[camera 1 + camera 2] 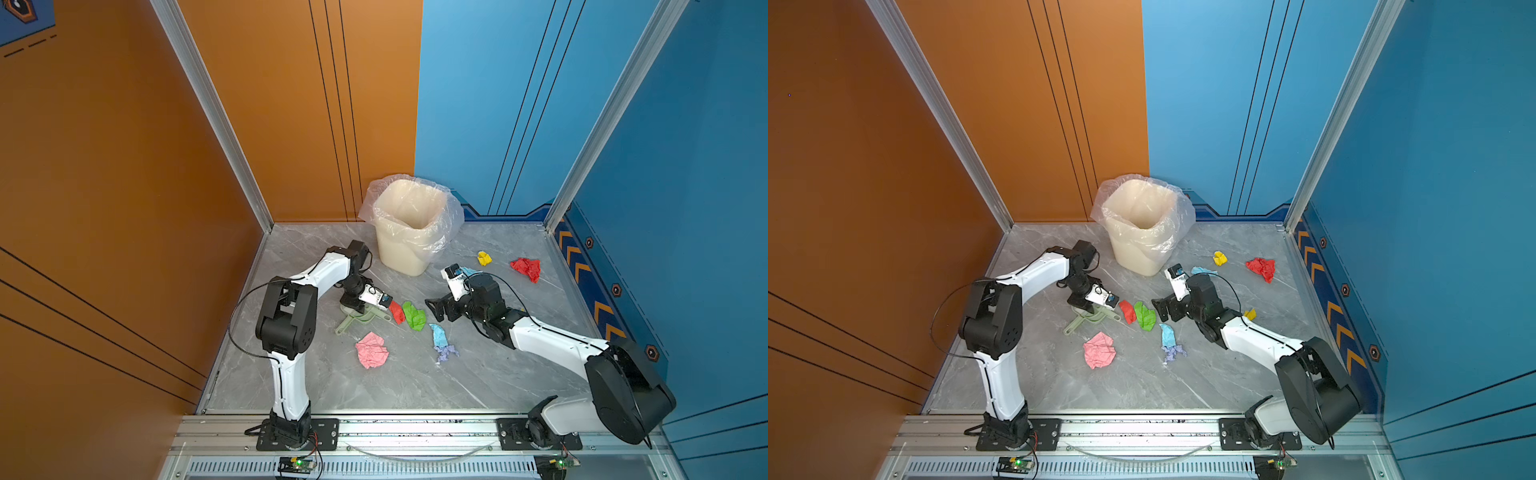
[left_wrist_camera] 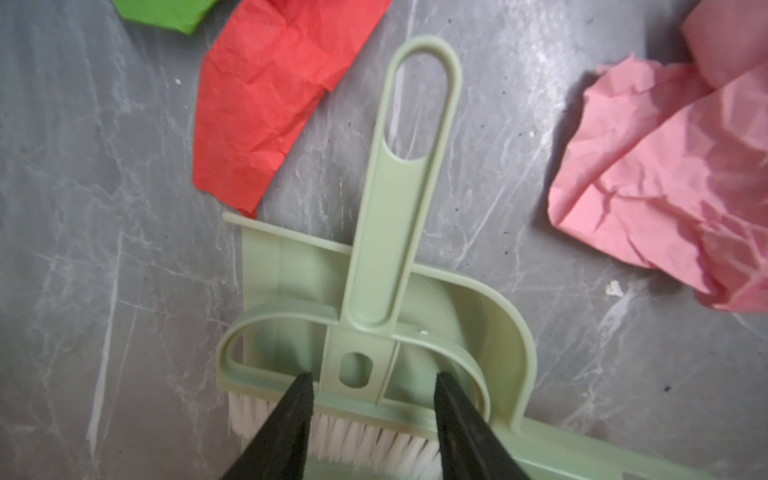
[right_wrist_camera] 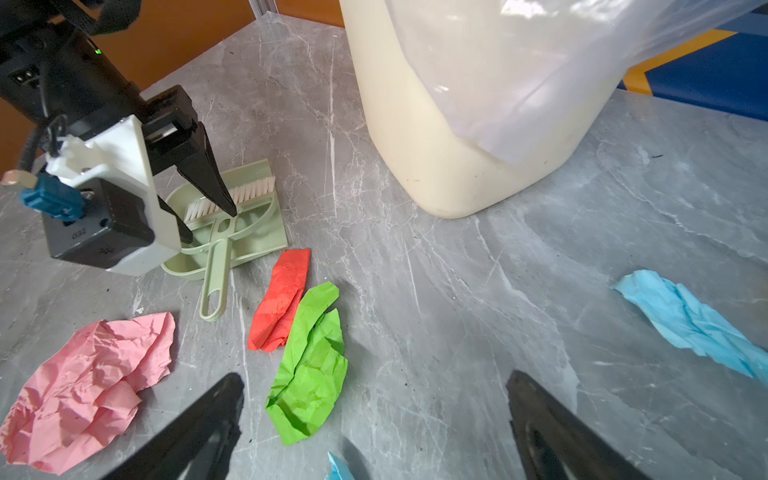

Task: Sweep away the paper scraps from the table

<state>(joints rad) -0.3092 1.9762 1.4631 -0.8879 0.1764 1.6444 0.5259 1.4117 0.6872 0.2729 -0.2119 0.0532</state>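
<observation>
Left gripper (image 2: 374, 376): jaws part open, pointing down, one finger (image 2: 286, 419) on each side of the neck of the pale green brush (image 2: 399, 208). I see a gap between each finger and the neck, so there is no pinch. Whether the tips rest on the brush head I cannot tell from the left wrist view. The brush lies in its dustpan (image 2: 511, 316), flat on the table (image 1: 415, 386). Left arm: elbow raised high, forearm reaching towards the bin (image 1: 409, 245), wrist bent down. Right gripper (image 3: 376, 376): jaws wide apart, holding nothing, hovering low over bare table just beside the green scrap (image 3: 311, 365). Right arm: stretched low from the front right corner towards the middle, fingers aimed at the left arm. The paper scraps are all on the table. A red scrap (image 3: 282, 299) touches the green one, just beside the brush handle, and the pink scrap (image 3: 83, 386) lies nearer the front. A light blue scrap (image 1: 438, 336) and a lilac scrap (image 1: 446, 353) touch each other, and the yellow scrap (image 1: 484, 258) and a second red scrap (image 1: 527, 268) lie right of the bin.
</observation>
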